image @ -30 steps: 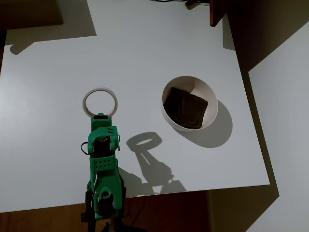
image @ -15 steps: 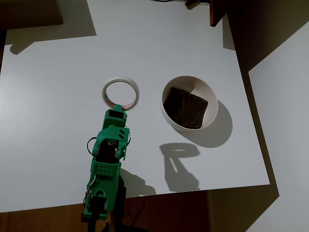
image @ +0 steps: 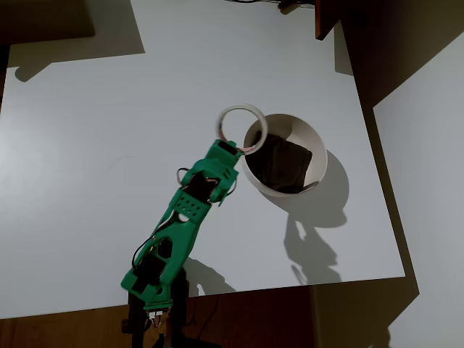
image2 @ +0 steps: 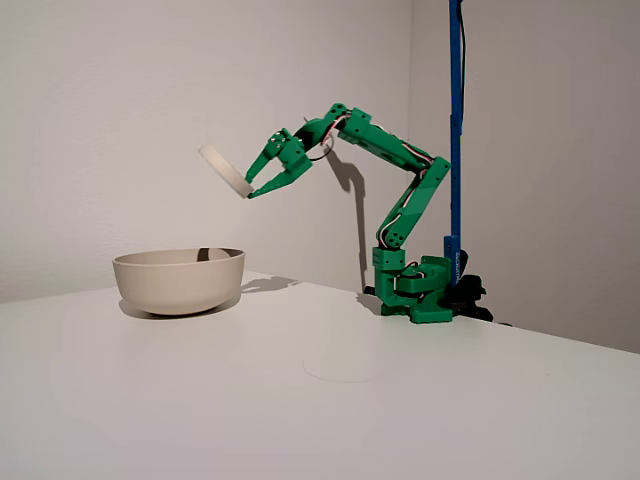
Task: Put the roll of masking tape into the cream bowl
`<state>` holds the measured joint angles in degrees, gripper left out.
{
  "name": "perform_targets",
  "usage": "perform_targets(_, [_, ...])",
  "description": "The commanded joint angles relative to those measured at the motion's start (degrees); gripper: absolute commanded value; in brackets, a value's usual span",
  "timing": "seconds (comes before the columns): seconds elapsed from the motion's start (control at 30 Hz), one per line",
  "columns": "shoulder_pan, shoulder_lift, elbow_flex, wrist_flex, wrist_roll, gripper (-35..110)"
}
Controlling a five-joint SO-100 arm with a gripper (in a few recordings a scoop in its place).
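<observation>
The roll of masking tape (image: 243, 130) (image2: 225, 170) hangs tilted in the air, held by its near rim in my green gripper (image: 233, 149) (image2: 250, 190), which is shut on it. In the overhead view the roll overlaps the left rim of the cream bowl (image: 319, 148). In the fixed view it sits well above the bowl (image2: 180, 279), over its right side. A dark brown squarish patch (image: 279, 165) lies in the bowl's bottom.
The white table (image: 87, 145) has its right edge close behind the bowl and dark floor beyond. My arm's base (image2: 415, 290) stands at the table's near edge beside a blue pole (image2: 455, 130). A dark board corner (image: 326, 18) sits at the far edge.
My gripper has carried the roll higher and to the right, from over the left-centre of the table to the bowl's left rim. The arm has swung and stretched toward the bowl.
</observation>
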<state>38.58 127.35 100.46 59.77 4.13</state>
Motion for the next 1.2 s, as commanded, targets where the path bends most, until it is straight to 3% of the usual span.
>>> perform_targets(0.0, [6.2,-6.3,-9.7,-2.1,0.5,-8])
perform_targets(0.5, [20.8,-36.4,-31.9,-5.5,-1.9,-8])
perform_targets(1.17, [15.9,-50.7,-39.0,-6.4,-3.4,-8])
